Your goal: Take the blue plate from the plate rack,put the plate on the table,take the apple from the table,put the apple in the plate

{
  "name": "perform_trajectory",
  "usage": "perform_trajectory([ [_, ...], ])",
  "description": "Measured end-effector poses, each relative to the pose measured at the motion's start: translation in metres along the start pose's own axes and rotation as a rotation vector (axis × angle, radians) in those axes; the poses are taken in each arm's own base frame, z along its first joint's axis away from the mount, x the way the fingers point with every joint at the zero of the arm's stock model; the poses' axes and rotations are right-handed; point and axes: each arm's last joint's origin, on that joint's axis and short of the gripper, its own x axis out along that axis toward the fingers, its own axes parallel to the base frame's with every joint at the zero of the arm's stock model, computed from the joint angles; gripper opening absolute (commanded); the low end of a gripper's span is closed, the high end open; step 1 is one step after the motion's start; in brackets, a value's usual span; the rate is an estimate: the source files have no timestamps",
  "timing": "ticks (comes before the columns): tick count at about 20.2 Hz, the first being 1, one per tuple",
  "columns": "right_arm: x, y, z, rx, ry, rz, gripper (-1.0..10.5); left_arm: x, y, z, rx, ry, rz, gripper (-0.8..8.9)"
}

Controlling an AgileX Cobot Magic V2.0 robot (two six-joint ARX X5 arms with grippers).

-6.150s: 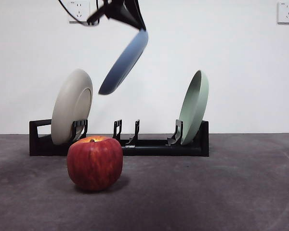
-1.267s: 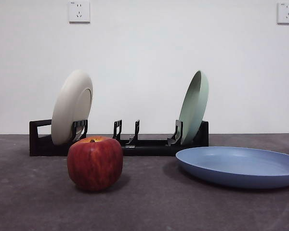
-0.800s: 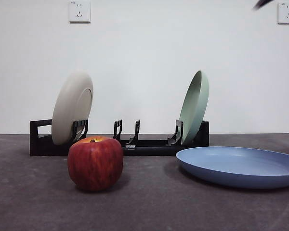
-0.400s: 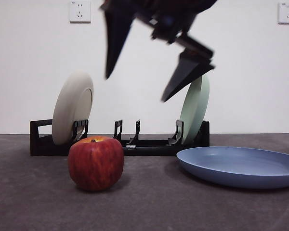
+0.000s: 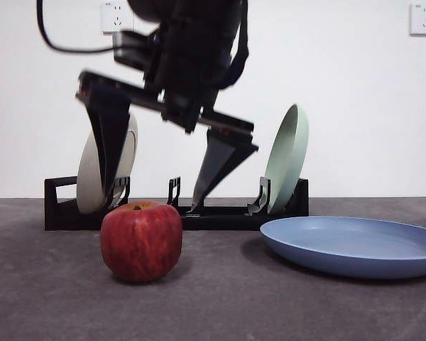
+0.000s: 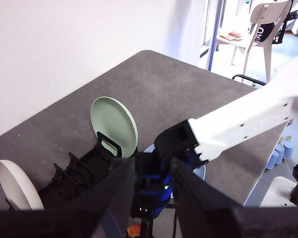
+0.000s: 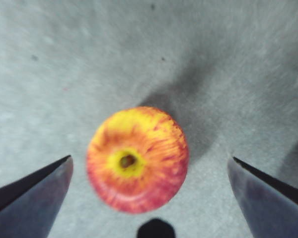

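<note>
The red apple (image 5: 140, 241) (image 7: 137, 159) sits on the dark grey table (image 5: 270, 298), in front of the black plate rack (image 5: 220, 217) (image 6: 74, 173). My right gripper (image 5: 150, 204) (image 7: 150, 158) hangs open just above it, one jaw on each side and neither touching. The blue plate (image 5: 351, 245) lies flat on the table to the apple's right. My left gripper (image 6: 153, 161) is high above the table, open and holding nothing.
A cream-white plate (image 5: 85, 177) (image 6: 17, 186) stands at the rack's left end and a pale green plate (image 5: 287, 160) (image 6: 114, 124) at its right end. The right arm's white link (image 6: 248, 124) reaches over the table. Two wall sockets are behind.
The blue plate went from held in the air to lying on the table at right. In the last second my right gripper came down, open, to just above the apple.
</note>
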Motion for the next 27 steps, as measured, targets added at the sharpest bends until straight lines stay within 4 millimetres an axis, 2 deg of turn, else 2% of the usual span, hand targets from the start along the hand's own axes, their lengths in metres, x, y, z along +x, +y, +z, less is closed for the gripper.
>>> perform_trajectory([
  [4, 0.017, 0.000, 0.000, -0.007, 0.025, 0.000, 6.3, -0.004, 0.001, -0.001, -0.009, -0.009, -0.001, 1.25],
  [11, 0.020, 0.002, 0.006, -0.017, -0.030, 0.013, 6.3, -0.003, 0.001, -0.001, -0.009, -0.007, 0.000, 1.25],
  [18, 0.039, 0.001, 0.000, -0.016, 0.044, 0.004, 6.0, -0.003, 0.001, -0.001, -0.009, -0.007, 0.000, 1.25],
  [23, 0.039, 0.003, -0.002, 0.004, 0.067, 0.020, 2.6, -0.003, 0.001, -0.001, -0.008, -0.006, 0.000, 1.25],
  [25, 0.039, 0.004, -0.003, 0.010, 0.078, 0.019, 0.7, -0.002, 0.001, 0.000, -0.007, -0.005, 0.000, 1.25],
  [27, 0.038, 0.004, -0.003, 0.015, 0.076, 0.019, 0.0, -0.002, 0.001, 0.000, 0.002, -0.004, 0.000, 1.25],
])
